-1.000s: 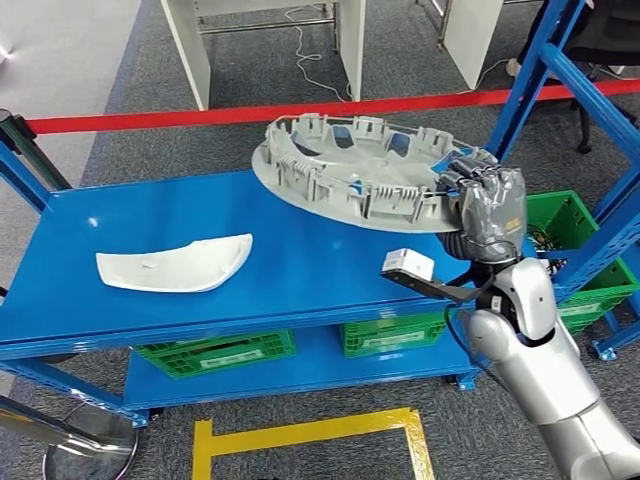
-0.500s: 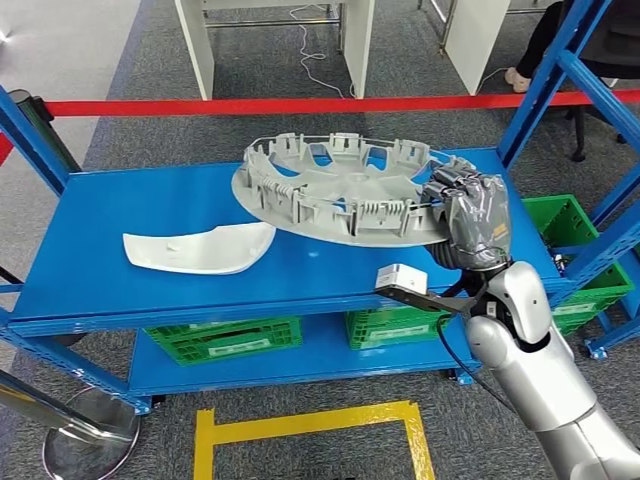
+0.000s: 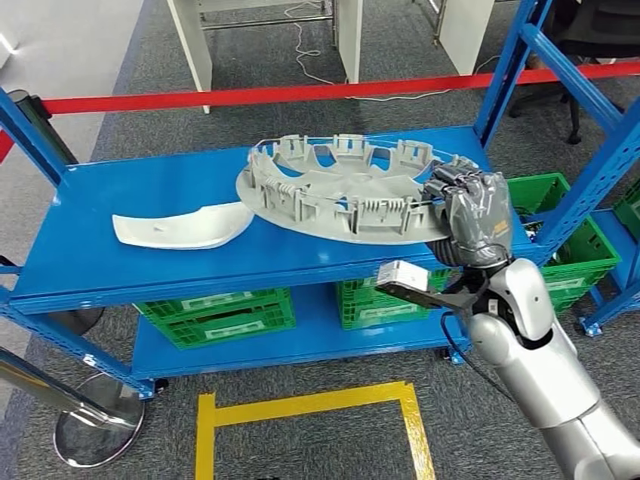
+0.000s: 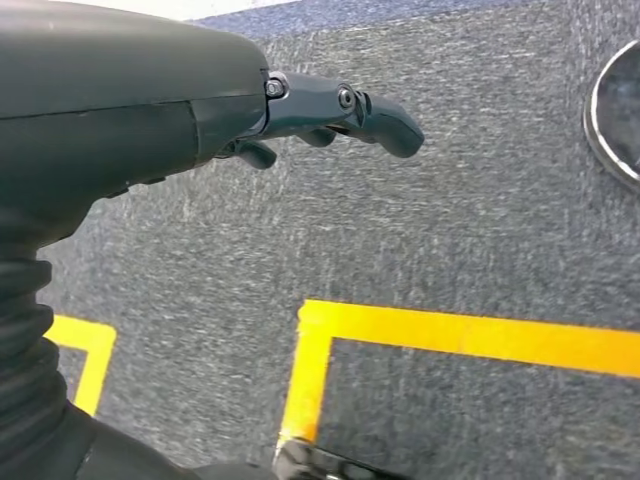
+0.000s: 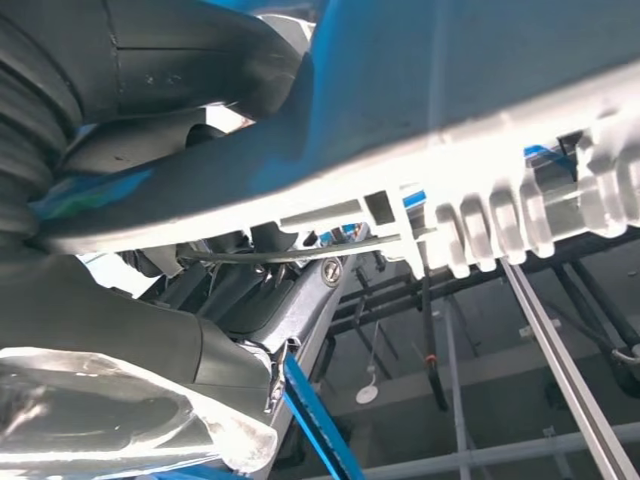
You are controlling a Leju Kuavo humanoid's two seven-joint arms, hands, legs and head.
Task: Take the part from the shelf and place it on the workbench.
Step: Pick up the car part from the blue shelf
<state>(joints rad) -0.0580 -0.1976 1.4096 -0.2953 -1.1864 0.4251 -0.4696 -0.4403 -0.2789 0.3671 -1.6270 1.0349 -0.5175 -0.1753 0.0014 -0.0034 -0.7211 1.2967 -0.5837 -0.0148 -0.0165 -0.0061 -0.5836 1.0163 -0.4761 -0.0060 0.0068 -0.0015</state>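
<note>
**Right hand holds the round part by its rim above the blue shelf**

The right hand (image 3: 469, 212), wrapped in a clear crinkled cover, is clamped on the near right rim of the round grey part (image 3: 343, 188). In the right wrist view its dark fingers (image 5: 249, 290) curl up under the pale ribbed edge of the part (image 5: 468, 170), with the thumb side above it. A small white box (image 3: 405, 272) sits on a dark bracket at the wrist, just below the hand, and the silver arm (image 3: 540, 370) runs back from there.

The part is a wide disc, ribbed side up, with clips and cut-outs round its edge. It is held roughly level, slightly tilted, over the right half of the blue shelf (image 3: 90, 260); whether its far edge touches the shelf top cannot be told. A white curved panel (image 3: 181, 225) lies flat on the shelf to the left of the part, its right tip right at the part's left edge.

Under the shelf top, green crates (image 3: 219, 310) stand on the lower level, and more green crates (image 3: 585, 245) sit to the right of the shelf. Behind the shelf runs a red barrier belt (image 3: 226, 97); in front of it, a yellow floor marking (image 3: 302, 405).

The left hand (image 4: 332, 110) hangs over grey carpet (image 4: 453, 220) near a yellow line (image 4: 468, 335), its fingers stretched out, holding nothing.
</note>
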